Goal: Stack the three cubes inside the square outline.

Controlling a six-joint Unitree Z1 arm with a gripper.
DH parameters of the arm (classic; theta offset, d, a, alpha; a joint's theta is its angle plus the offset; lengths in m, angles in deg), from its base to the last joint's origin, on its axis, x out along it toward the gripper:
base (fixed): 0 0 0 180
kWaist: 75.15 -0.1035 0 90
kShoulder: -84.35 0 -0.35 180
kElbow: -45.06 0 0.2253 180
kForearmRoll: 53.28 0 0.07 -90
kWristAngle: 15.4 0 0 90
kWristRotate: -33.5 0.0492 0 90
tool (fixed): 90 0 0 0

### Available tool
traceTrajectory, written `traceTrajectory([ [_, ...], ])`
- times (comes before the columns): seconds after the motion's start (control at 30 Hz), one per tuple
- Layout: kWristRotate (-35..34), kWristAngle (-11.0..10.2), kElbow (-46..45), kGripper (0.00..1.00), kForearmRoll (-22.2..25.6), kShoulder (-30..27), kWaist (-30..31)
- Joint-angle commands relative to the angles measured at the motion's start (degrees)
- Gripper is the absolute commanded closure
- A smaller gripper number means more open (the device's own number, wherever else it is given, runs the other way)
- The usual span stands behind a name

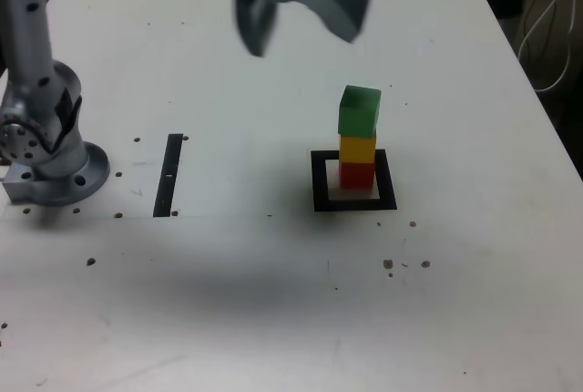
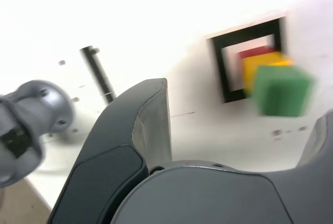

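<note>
the three cubes stand as one tower, its long axis upright: the red cube [image 1: 356,175] at the bottom, the yellow cube [image 1: 357,148] on it, the green cube [image 1: 360,110] on top. the green one sits slightly twisted and pushed toward the exterior view's right against the yellow one beneath, so its edges do not line up with the rest. the red and yellow faces are flush with each other.

the tower rests inside the square outline [image 1: 319,182], on its pale centre, with the black frame showing on all sides of the red cube. in the wrist view the same stack is seen from above, green cube [image 2: 282,89] nearest the camera, yellow [image 2: 253,67] and red [image 2: 255,52] peeking out behind it, the frame [image 2: 221,67] around them.

the gripper [image 1: 301,32] hangs above and toward the exterior view's left of the tower, well apart from it, jaws spread wide with nothing between them.

the white table [image 1: 273,301] carries a narrow black strip [image 1: 169,175] lying between the outline and the arm's grey base [image 1: 50,169].
</note>
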State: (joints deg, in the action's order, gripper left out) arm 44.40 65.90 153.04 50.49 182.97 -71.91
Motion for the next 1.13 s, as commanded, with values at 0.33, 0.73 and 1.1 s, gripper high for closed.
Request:
traceTrajectory([
  [0.33,-2.86,3.53,-24.86,0.01,-3.86,-13.71,-0.08],
  [0.73,-6.48,4.26,-38.65,0.01,-17.65,-11.51,-1.3],
  [1.1,-10.18,4.81,-42.56,0.01,-15.8,-10.97,-1.74],
])
